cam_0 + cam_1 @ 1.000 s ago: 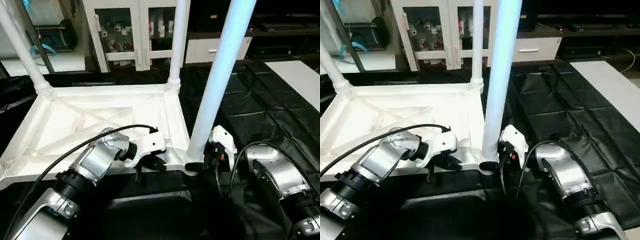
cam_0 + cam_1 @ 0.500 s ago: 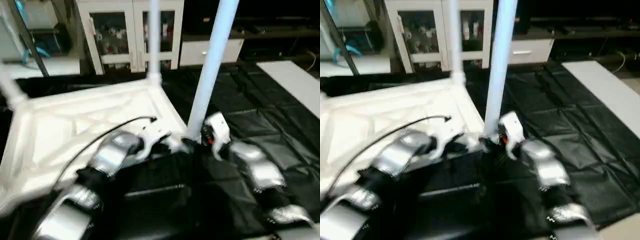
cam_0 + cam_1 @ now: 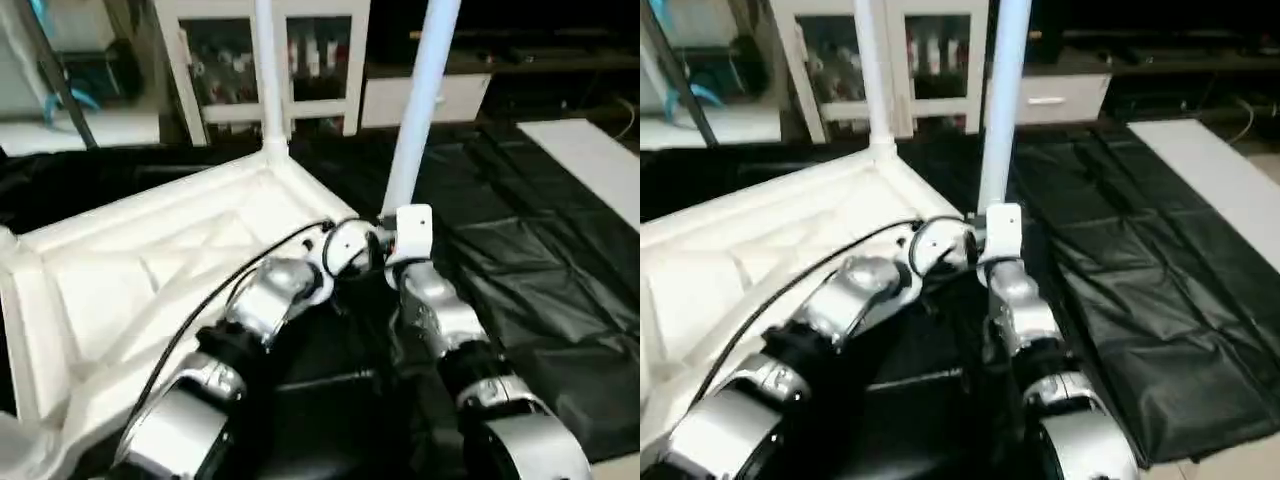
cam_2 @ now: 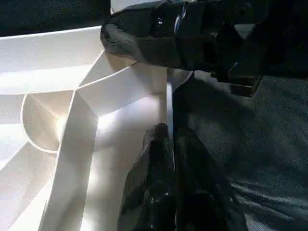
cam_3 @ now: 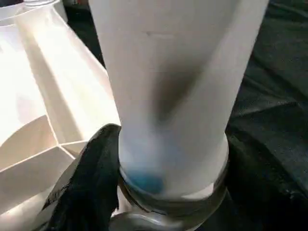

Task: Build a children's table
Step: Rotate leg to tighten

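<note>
The children's table lies upside down; its white ribbed top (image 3: 150, 250) faces up on the black mat. One white leg (image 3: 418, 110) stands in the near right corner socket, and another leg (image 3: 266, 80) stands at the far corner. My right gripper (image 3: 388, 225) is closed around the base of the near leg (image 5: 168, 96), with one black finger (image 5: 94, 178) pressed against the tube just above the socket. My left gripper (image 4: 169, 134) is shut on the top's thin rim wall (image 4: 168, 103) beside that corner, one finger on each side.
Black mats (image 3: 530, 270) cover the floor to the right and in front. A white glass-door cabinet (image 3: 300, 60) stands behind the table. A pale floor strip (image 3: 595, 160) lies at the far right. A black cable (image 3: 250, 280) loops over my left forearm.
The camera has swung, so the whole picture has shifted. Both arms now stretch further forward and sit closer together at the corner. The table top looks turned. Both grips are unchanged.
</note>
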{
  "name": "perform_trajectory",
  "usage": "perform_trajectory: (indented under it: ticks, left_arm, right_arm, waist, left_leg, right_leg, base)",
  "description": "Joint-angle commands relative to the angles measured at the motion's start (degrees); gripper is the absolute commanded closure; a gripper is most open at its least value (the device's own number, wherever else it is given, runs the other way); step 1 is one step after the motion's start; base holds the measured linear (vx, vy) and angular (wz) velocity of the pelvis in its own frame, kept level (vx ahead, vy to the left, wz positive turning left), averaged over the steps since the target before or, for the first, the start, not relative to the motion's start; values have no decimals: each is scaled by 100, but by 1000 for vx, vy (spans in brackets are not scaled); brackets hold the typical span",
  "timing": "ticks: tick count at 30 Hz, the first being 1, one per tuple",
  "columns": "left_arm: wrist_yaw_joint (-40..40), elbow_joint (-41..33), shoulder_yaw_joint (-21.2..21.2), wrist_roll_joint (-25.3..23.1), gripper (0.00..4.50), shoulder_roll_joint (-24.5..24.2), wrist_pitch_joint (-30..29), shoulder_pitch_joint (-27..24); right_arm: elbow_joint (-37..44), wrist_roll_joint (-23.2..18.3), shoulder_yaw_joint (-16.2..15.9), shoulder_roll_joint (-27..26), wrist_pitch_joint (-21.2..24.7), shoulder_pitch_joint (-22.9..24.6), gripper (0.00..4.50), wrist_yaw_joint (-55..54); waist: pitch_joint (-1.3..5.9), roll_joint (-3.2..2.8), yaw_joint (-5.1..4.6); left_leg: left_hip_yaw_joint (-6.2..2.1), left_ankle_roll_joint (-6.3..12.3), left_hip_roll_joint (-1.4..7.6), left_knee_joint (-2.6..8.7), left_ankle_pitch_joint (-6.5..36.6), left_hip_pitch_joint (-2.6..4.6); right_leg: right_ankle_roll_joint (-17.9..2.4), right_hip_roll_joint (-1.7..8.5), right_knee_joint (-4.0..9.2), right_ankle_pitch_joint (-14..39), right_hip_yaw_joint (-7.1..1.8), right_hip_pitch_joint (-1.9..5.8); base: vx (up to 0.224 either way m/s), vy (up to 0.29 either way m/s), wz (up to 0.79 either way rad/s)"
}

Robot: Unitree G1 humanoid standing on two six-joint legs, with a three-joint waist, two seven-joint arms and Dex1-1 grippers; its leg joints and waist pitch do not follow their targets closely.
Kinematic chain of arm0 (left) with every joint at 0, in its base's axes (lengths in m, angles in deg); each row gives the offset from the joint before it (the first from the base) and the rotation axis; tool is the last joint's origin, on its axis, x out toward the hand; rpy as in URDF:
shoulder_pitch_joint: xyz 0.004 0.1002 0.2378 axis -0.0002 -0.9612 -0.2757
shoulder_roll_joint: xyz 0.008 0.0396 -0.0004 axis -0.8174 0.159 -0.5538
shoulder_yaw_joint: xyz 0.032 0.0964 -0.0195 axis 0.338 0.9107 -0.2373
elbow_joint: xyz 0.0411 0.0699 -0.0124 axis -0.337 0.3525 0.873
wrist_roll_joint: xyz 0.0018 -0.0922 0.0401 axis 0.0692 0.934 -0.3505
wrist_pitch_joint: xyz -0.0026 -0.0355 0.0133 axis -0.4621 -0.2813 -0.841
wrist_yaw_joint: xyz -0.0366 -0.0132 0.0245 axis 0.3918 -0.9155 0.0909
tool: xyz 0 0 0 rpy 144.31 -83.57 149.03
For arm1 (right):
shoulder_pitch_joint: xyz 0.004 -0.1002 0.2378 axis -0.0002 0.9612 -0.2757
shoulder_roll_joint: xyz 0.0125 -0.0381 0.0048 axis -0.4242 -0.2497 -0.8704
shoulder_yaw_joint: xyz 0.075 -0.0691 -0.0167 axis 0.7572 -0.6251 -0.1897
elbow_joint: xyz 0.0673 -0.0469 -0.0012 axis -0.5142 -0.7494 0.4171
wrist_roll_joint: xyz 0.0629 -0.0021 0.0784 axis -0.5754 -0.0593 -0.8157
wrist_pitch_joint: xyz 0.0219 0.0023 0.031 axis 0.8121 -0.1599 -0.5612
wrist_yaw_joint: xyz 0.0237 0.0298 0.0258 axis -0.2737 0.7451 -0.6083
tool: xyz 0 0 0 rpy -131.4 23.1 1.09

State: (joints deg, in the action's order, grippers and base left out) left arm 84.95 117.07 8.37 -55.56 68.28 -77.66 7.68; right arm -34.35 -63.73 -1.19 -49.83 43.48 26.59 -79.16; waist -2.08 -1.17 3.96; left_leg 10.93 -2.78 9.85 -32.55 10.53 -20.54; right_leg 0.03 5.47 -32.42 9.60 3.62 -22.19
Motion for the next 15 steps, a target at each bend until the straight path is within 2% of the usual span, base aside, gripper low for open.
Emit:
perform_trajectory:
  ticks: [1, 6, 8, 9, 10, 11, 13, 15]
  left_arm:
    - [-122, 323, 25, -120, 450, -46, -39, -74]
    - [-34, 420, 96, -178, 450, -142, 87, -55]
    - [98, 363, 113, -181, 450, -254, 63, -95]
    - [145, 322, 112, -179, 450, -308, 62, -125]
    - [168, 305, 115, -178, 450, -326, 49, -138]
    - [237, 262, 126, -175, 450, -373, 14, -171]
    - [314, 216, 157, -186, 450, -420, -12, -208]
    - [731, -22, 277, -163, 450, -618, -124, -396]
  right_arm:
    - [-231, 175, 141, 94, -48, -8, 176, -153]
    - [150, 211, -101, 120, -488, 114, 176, 336]
    - [609, 187, -162, 233, -413, 352, 120, 528]
    - [839, 179, -172, 314, -320, 468, 104, 594]
    - [913, 159, -171, 342, -287, 500, 97, 647]
    - [1117, 96, -153, 419, -204, 589, 86, 832]
    - [1230, 66, -179, 497, -94, 628, 73, 1023]
    - [1622, -131, -270, 919, 427, 763, 65, 1923]
  waist:
    - [295, -5, 11]
    - [329, 13, 81]
    - [361, 11, 136]
    - [360, 44, 158]
    - [349, 36, 169]
    - [325, 42, 161]
    - [312, 46, 146]
    - [288, 65, 146]
  left_leg:
    - [-145, -105, 280, 467, 2065, 84]
    - [-124, 102, 286, 433, 1455, 34]
    - [-116, 253, 291, 389, 1016, 15]
    - [-108, 348, 290, 368, 825, -8]
    - [-110, 380, 291, 369, 797, -17]
    - [-110, 419, 291, 385, 929, -17]
    - [-112, 372, 294, 401, 1201, -12]
    - [-116, 291, 299, 419, 1493, 17]
  right_leg:
    - [-959, 322, 390, 1545, -215, 93]
    - [-1107, 341, 316, 979, -211, 180]
    - [-1194, 341, 249, 484, -211, 204]
    - [-1237, 337, 217, 262, -210, 209]
    - [-1236, 338, 215, 244, -208, 212]
    - [-1221, 334, 244, 468, -200, 205]
    - [-1160, 349, 291, 966, -208, 202]
    - [-1073, 333, 337, 1469, -209, 192]
  base:
    - [0, 0, 0]
    - [0, 0, 0]
    - [0, 0, 0]
    - [0, 0, 0]
    - [0, 0, 0]
    - [0, 0, 0]
    - [0, 0, 0]
    - [0, 0, 0]
